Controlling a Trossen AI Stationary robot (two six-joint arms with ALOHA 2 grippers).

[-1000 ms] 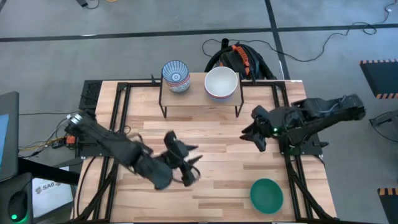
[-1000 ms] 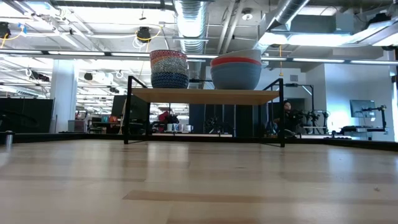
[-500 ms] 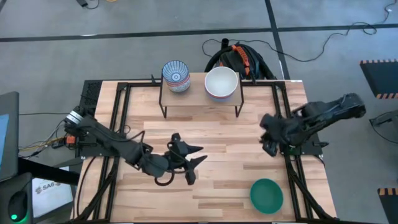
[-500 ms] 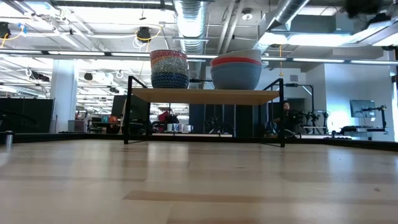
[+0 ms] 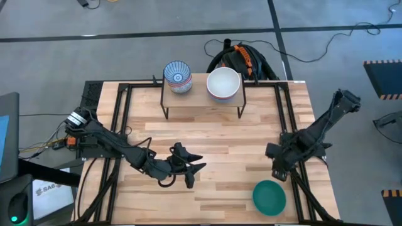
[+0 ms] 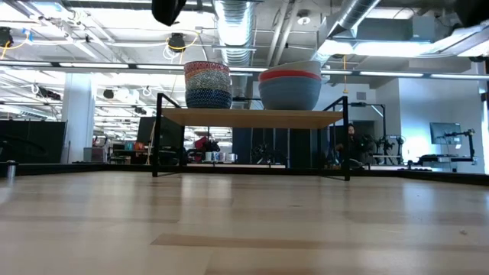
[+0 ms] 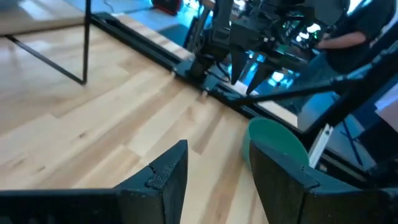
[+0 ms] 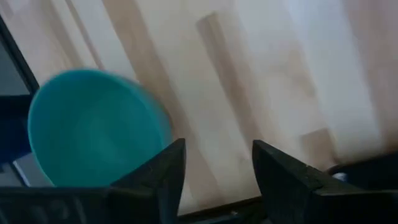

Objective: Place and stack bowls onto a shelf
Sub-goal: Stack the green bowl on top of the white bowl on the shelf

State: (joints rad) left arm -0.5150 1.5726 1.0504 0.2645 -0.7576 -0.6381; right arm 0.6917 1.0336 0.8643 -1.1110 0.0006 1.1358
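The shelf stands at the table's far middle. On it rest a stack topped by a blue-and-white patterned bowl and a stack topped by a white bowl; in the low view the white-topped stack shows red and light blue bowls under the white one. A teal green bowl sits on the table near the right front corner. My right gripper hangs open, pointing down, just on the far side of that bowl. My left gripper is open over the table's middle, pointing toward the teal bowl.
Black frame rails run along the table's left and right sides, the right one close beside the teal bowl. Bare wood lies between the shelf and both grippers. Cables and a dark bag sit on the floor behind the shelf.
My right gripper has swung toward the table's near edge and down, tipping to point downward, and now stands just beyond the teal bowl. My left gripper has sunk toward the table and rolled a little, staying over the middle. No bowl has moved.
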